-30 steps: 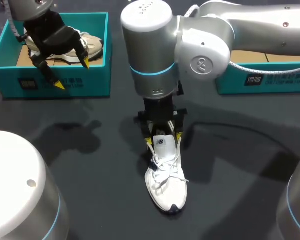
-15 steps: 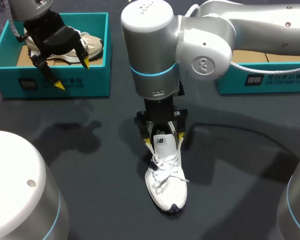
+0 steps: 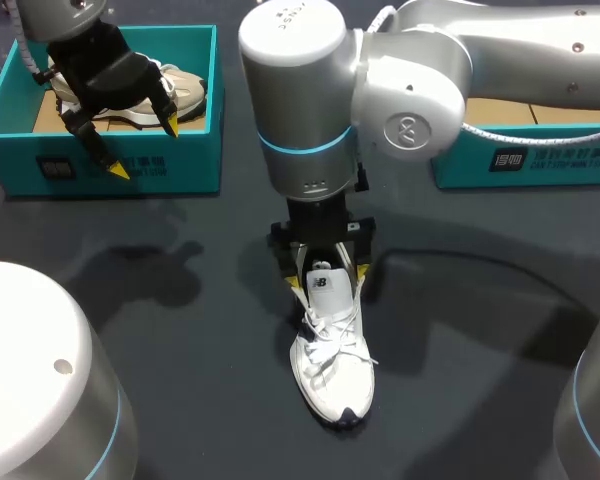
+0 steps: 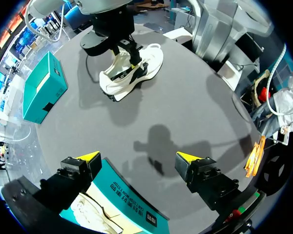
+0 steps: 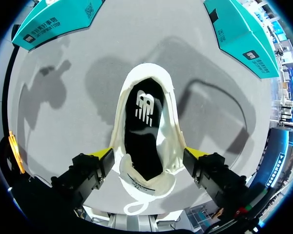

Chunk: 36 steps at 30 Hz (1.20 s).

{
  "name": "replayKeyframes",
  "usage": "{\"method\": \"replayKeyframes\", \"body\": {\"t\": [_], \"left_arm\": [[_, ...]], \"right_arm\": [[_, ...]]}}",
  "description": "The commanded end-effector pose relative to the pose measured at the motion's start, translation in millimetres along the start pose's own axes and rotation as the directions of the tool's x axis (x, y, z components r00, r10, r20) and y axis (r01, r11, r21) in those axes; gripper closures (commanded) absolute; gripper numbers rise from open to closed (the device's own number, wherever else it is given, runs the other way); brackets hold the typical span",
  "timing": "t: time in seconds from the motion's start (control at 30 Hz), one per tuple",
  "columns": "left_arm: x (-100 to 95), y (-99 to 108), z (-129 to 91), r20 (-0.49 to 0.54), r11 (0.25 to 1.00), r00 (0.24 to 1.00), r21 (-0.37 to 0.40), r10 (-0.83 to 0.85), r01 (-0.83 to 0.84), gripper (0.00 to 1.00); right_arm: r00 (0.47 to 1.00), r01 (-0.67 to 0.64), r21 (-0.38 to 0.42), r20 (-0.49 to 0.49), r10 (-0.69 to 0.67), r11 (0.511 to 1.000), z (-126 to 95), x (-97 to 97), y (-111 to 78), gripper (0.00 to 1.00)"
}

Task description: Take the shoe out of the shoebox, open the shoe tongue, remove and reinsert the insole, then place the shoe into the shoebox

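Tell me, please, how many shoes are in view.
2. A white shoe on the table, under the open right gripper; a second shoe inside the left shoebox. The right shoebox, largely hidden, may hold more.

A: Where on the table (image 3: 180,400) is the shoe (image 3: 332,375)?
B: Centre, toe toward six o'clock, right gripper (image 3: 328,278) at its twelve o'clock end.
A: And the boxes?
B: The shoebox (image 3: 110,160) is at ten o'clock, with a second shoe (image 3: 185,90) inside and the left gripper (image 3: 143,148) over its front wall. The other box (image 3: 525,155) is at two o'clock.
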<state>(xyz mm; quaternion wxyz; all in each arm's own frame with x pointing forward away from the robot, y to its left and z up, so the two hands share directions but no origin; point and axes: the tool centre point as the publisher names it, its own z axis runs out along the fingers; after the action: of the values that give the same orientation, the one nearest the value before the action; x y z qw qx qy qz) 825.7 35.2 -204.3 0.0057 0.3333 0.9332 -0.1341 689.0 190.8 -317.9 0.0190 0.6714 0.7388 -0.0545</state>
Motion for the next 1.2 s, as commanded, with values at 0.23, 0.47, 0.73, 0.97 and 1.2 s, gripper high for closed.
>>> {"method": "replayKeyframes", "body": {"t": [0.23, 0.47, 0.73, 0.97, 1.2], "left_arm": [[0.1, 0, 0, -0.002, 1.0, 1.0, -0.002, 0.0, 0.0, 0.0], [0.1, 0, 0, -0.002, 1.0, 1.0, -0.002, 0.0, 0.0, 0.0], [0.1, 0, 0, -0.002, 1.0, 1.0, -0.002, 0.0, 0.0, 0.0], [0.1, 0, 0, -0.002, 1.0, 1.0, -0.002, 0.0, 0.0, 0.0], [0.1, 0, 0, -0.002, 1.0, 1.0, -0.002, 0.0, 0.0, 0.0]], "right_arm": [[1.0, -0.011, -0.014, 0.006, 0.011, 1.0, -4, -2.3, -6.1, 0.15], [1.0, -0.027, -0.023, 0.004, 0.027, 0.999, -8, -3.7, -15.1, 0.14], [0.999, -0.051, -0.035, 0.01, 0.051, 0.998, -14, 0.0, -32.3, 0.15], [0.997, -0.071, -0.042, -0.004, 0.071, 0.997, -18, 5.3, -58.1, 0.17], [0.997, -0.072, -0.075, 0.002, 0.073, 0.995, -27, 11.8, -73.0, 0.51]]}}
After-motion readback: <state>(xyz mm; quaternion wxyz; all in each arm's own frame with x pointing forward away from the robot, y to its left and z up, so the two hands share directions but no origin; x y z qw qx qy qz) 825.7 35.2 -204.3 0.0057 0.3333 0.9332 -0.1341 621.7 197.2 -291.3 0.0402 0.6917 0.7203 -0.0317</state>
